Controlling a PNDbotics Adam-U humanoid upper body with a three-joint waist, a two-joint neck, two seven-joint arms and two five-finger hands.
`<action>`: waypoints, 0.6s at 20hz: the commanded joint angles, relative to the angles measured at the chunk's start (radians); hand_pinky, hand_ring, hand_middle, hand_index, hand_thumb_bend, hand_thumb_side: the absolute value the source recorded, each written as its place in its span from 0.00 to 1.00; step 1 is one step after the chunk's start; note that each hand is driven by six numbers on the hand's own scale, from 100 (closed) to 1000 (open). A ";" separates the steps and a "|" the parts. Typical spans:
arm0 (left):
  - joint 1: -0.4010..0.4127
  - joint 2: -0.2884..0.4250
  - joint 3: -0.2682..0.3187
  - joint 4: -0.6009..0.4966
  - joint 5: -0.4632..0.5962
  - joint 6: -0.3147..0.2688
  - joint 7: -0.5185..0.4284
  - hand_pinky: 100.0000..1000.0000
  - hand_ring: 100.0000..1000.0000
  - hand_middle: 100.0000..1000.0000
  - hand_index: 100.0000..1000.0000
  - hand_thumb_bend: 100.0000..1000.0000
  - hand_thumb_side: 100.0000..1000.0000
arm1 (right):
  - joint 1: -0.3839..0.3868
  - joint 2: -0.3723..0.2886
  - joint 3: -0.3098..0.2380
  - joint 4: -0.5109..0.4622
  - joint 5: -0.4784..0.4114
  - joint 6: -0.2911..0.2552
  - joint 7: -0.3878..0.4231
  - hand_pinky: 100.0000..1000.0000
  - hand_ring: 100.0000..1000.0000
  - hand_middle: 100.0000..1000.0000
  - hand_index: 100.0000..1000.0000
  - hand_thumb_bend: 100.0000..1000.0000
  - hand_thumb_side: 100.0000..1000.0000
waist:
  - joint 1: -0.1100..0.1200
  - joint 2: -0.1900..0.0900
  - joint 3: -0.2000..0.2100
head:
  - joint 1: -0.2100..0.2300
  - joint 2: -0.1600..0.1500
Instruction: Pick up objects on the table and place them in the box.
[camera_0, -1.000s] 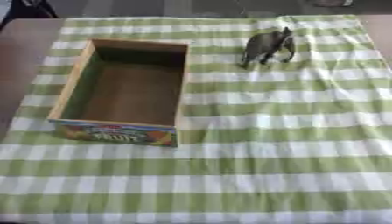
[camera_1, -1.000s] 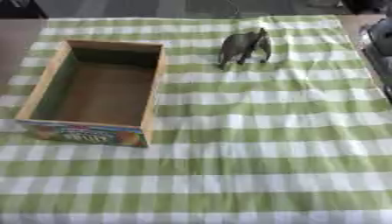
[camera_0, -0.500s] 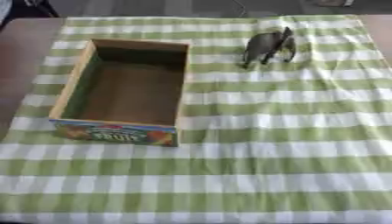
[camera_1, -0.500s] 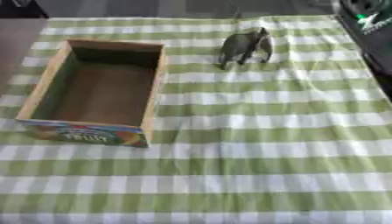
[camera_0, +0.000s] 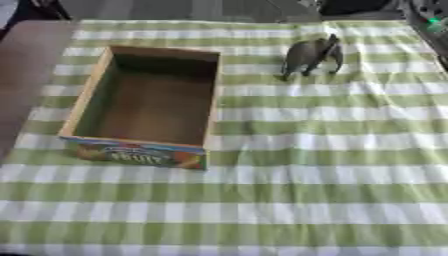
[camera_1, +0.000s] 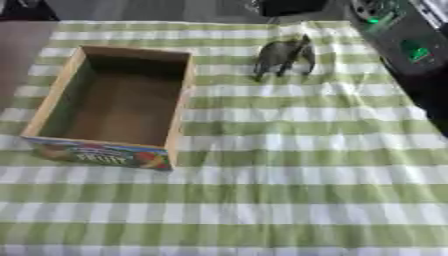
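in the left eye view i see the counter (camera_0: 26, 75) covered by a green and white checked cloth (camera_0: 306, 165). the box (camera_0: 87, 102) sits on the cloth at the left, open at the top, cardboard brown inside, with a bright printed panel on its near end. nothing lies in it. the one object i can find is a dark grey toy animal (camera_0: 311, 54), standing on the cloth toward the far right, well apart from the box and level with the box's far end. at the top right corner a bit of dark machinery with a green light just shows; i can't tell what part it is.

in the right eye view the same layout shifts a little left. the robot's right arm (camera_1: 398, 42) comes in from the upper right corner, black with green lights, and hangs over the cloth's right edge, near the toy animal but not touching it. i see no fingers on it, so i can't tell whether the right robot hand is wide or narrow. the left robot hand shows in neither view.
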 joint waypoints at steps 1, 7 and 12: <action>-0.006 0.020 -0.003 -0.023 0.004 -0.001 -0.006 0.25 0.31 0.65 0.50 0.00 0.73 | -0.033 0.007 -0.004 0.069 0.050 -0.038 0.046 0.99 1.00 0.94 1.00 0.25 0.84 | 0.001 -0.013 0.004 | -0.004 -0.012; -0.005 0.018 -0.003 -0.023 0.003 0.000 -0.008 0.25 0.31 0.65 0.50 0.00 0.73 | -0.067 0.048 -0.007 0.207 0.132 -0.126 0.148 1.00 1.00 0.94 1.00 0.36 0.68 | 0.002 -0.012 0.004 | -0.007 -0.015; -0.003 0.016 0.001 -0.023 0.001 0.001 -0.006 0.25 0.31 0.65 0.50 0.00 0.73 | -0.114 0.078 -0.122 0.251 0.076 -0.204 0.577 1.00 1.00 0.97 1.00 0.48 0.53 | 0.002 -0.012 -0.001 | -0.004 -0.012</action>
